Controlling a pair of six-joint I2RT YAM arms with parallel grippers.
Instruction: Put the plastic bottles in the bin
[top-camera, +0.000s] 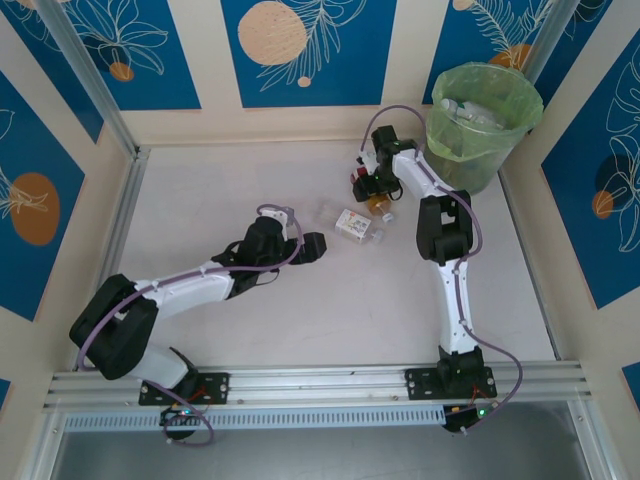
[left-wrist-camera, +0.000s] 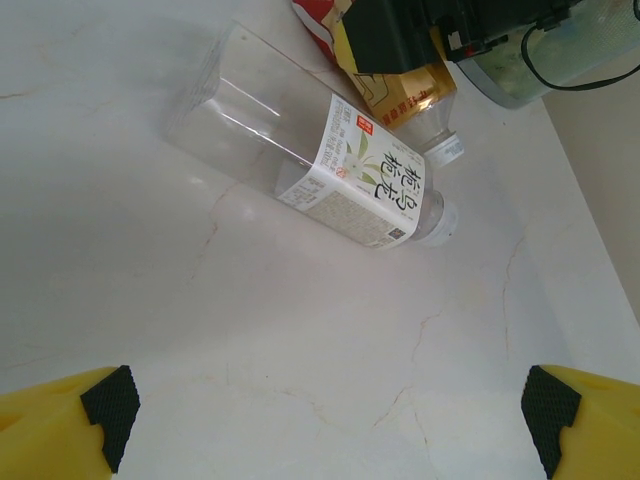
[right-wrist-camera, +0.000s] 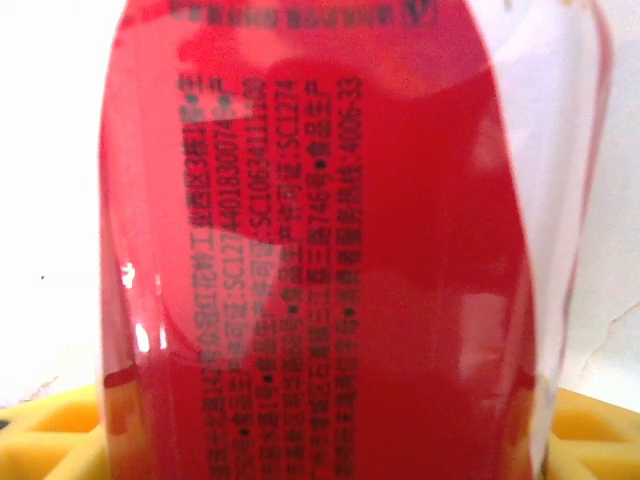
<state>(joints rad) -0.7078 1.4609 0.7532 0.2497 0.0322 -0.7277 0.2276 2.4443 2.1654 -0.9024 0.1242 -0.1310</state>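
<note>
My right gripper is down on the table left of the bin, shut on a red-labelled plastic bottle that sits between its yellow fingers. The bottle's amber, capped end sticks out beside the gripper, and a clear bottle with a white label lies just in front. In the left wrist view the clear bottle lies on its side, cap to the right, with the red-labelled bottle behind it. My left gripper is open and empty, a short way left of the clear bottle. Several bottles lie inside the bin.
The bin's green bag hangs over its rim in the back right corner. An aluminium rail borders the table's left side and a wall closes the back. Bare tabletop spreads between the two arms.
</note>
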